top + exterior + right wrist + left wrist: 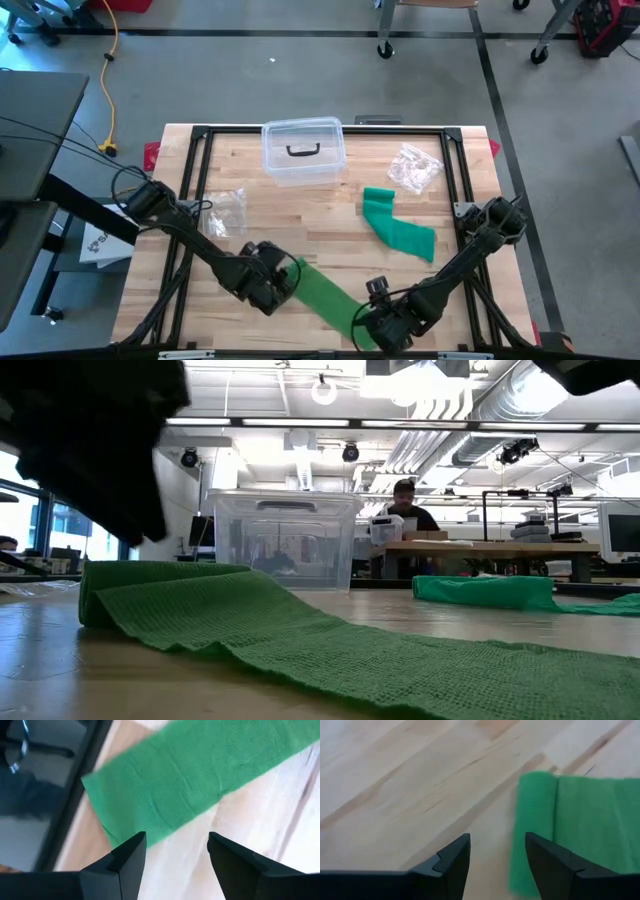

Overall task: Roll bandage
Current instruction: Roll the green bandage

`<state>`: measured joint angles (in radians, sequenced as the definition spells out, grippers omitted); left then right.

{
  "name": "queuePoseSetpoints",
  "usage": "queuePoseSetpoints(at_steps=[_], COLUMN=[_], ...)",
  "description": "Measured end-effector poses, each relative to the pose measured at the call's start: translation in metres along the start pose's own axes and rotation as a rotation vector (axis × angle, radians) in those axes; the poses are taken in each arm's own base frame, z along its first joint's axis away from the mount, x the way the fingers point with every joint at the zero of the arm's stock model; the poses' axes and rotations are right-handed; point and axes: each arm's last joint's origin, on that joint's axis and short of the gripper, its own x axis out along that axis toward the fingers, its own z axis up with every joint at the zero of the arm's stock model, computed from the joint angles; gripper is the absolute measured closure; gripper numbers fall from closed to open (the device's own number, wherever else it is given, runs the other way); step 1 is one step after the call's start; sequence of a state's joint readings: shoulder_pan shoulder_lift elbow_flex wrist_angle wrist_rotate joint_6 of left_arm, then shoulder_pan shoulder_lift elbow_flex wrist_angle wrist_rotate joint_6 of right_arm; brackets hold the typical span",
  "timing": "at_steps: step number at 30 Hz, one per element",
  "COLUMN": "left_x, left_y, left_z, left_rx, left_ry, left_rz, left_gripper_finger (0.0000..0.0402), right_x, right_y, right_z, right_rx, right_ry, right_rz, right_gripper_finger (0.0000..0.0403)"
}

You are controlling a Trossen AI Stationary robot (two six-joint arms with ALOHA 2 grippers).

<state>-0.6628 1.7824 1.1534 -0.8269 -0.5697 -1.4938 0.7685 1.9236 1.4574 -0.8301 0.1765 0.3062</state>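
A long green woven bandage strip (325, 295) lies flat on the light wooden worktop (300, 215), running diagonally along the near edge from about the middle toward the near right corner. Its left end is turned over into a short rolled fold (536, 820), seen in the left wrist view just ahead of the left gripper (272, 283). That gripper sits low over the worktop at the fold, its jaws spread and holding nothing; one finger (551, 865) overlaps the fold's edge, the other stands over bare wood. The right gripper (385, 325) hovers at the strip's other end near the near edge, jaws likewise spread and empty, with the strip's squared end (150, 805) lying just beyond its fingers.

A second green bandage (397, 228), loosely crumpled, lies right of centre. A clear plastic lidded box with a dark handle (303, 151) stands at the far edge, a crinkled clear plastic wrapper (413, 166) toward the far right corner, and another clear wrapper (230, 212) toward the left edge. In the low view a person (405, 510) sits at a desk in the room behind.
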Motion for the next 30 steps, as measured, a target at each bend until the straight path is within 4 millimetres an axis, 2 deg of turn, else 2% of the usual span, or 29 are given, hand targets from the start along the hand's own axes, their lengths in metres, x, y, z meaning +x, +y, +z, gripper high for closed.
queuePoseSetpoints(at_steps=[4,8,11,15,18,21,23,30], left_x=[-0.023,-0.041,-0.044,-0.03,-0.006,0.015,0.021,0.021], left_y=[0.007,0.004,-0.002,-0.01,-0.017,-0.023,-0.023,-0.022], left_z=[-0.013,-0.042,-0.07,-0.095,-0.104,-0.105,-0.103,-0.098], left_rx=[-0.045,-0.146,-0.258,-0.446,-0.488,-0.518,-0.525,-0.486], left_ry=[0.007,-0.068,-0.17,-0.298,-0.289,-0.277,-0.279,-0.292], left_rz=[-0.013,-0.108,-0.208,-0.3,-0.282,-0.252,-0.232,-0.207], left_gripper_finger=[0.0232,0.0241,0.0246,0.025,0.025,0.025,0.025,0.025], right_x=[0.003,0.008,0.017,0.029,0.049,0.066,0.073,0.089], right_y=[-0.008,-0.046,-0.08,-0.128,-0.159,-0.179,-0.189,-0.219], right_z=[-0.003,-0.009,-0.015,-0.015,-0.018,-0.019,-0.018,-0.021], right_rx=[-0.108,-0.016,0.124,0.455,0.626,0.683,0.708,0.779], right_ry=[-0.015,-0.143,-0.307,-0.549,-0.599,-0.563,-0.557,-0.57], right_rz=[-0.004,0.028,0.09,0.204,0.254,0.268,0.265,0.343], right_gripper_finger=[0.0203,0.0219,0.0229,0.0233,0.0233,0.0233,0.0233,0.0233])
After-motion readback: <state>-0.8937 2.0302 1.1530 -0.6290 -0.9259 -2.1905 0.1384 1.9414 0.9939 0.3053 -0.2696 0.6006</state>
